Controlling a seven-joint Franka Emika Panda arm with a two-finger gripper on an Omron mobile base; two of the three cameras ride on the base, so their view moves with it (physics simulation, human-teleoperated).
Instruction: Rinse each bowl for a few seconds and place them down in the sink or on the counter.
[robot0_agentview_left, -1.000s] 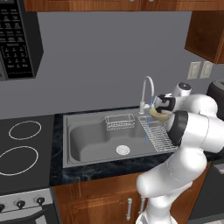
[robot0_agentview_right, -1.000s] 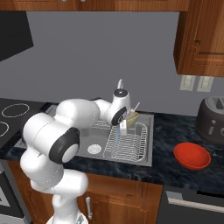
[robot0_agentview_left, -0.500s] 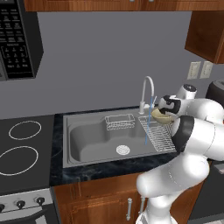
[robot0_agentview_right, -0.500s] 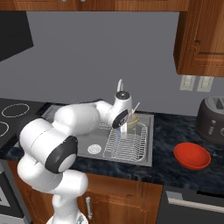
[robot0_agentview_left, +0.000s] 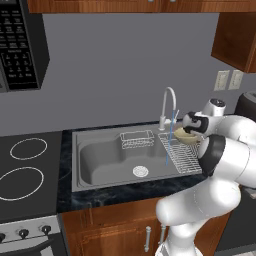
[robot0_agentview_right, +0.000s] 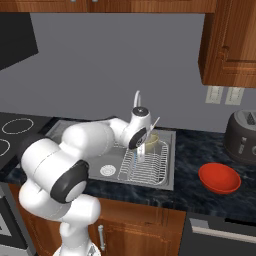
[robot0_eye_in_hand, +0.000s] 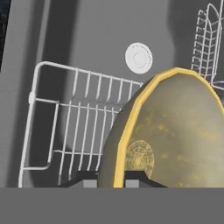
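Gripper (robot0_eye_in_hand: 104, 178) closed on the rim of the tan bowl (robot0_eye_in_hand: 175, 135), which hangs tilted above the wire rack (robot0_agentview_left: 181, 152) at the sink's (robot0_agentview_left: 100, 162) right side, beside the tap (robot0_agentview_left: 169, 104). A thin blue stream of water (robot0_agentview_left: 170, 137) falls just beside the bowl, so the rinse may miss it. The thin edge grip could let the bowl slip onto the rack. The red bowl (robot0_agentview_right: 219, 178) waits on the counter (robot0_agentview_right: 200, 150).
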